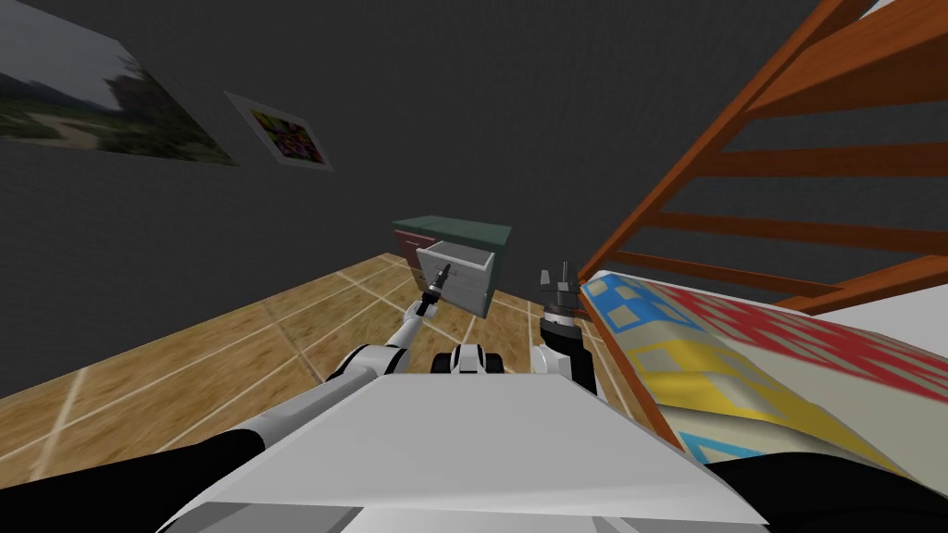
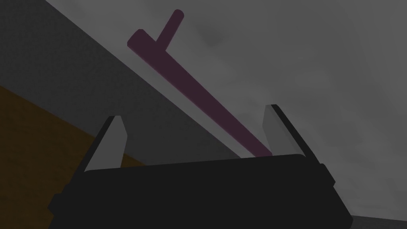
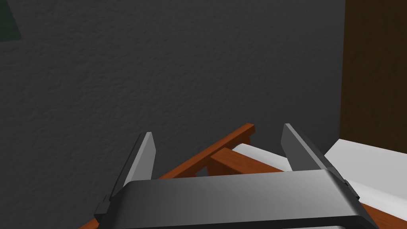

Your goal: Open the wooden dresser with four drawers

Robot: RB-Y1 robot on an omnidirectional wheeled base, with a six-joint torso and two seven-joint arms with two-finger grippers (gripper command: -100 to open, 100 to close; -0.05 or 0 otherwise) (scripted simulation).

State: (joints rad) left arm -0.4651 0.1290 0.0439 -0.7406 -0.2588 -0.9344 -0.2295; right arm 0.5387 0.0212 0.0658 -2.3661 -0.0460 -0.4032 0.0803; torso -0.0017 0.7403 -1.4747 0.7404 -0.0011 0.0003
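Note:
The dresser stands against the dark wall, with a green top and light grey and dark red drawer fronts. Its top drawer is pulled partway out. My left gripper reaches to that drawer's front. In the left wrist view a dark purple bar handle on a short post runs across the grey drawer face and passes between the fingers of my left gripper, close to one finger; the fingers stand open. My right gripper is raised beside the bed and is open with nothing in it.
A bed with a patterned cover lies close on the right, and its orange-brown slatted frame rises behind it. Tan tiled floor stretches to the left. Two pictures hang on the dark wall.

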